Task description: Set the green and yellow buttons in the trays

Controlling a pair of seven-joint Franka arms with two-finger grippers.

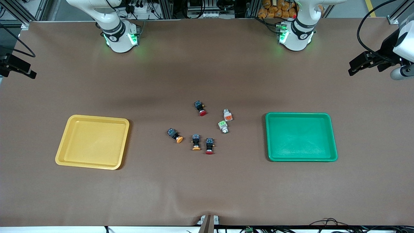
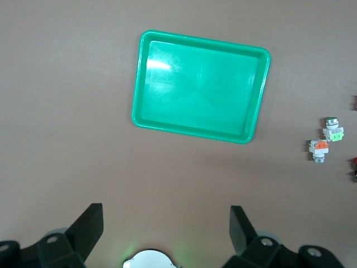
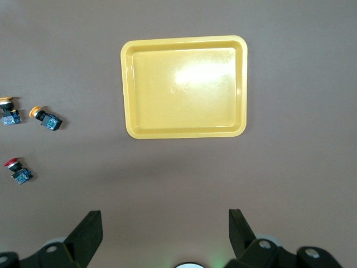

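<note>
Lying apart — buttons, left claw

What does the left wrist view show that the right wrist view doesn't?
Only the left wrist view: the green tray, empty, the green-faced button, the orange-faced button, and the open left hand.
Only the right wrist view: the yellow tray, empty, two yellow-capped buttons, one red-capped button, and the open right hand.
Both: the brown table.
</note>
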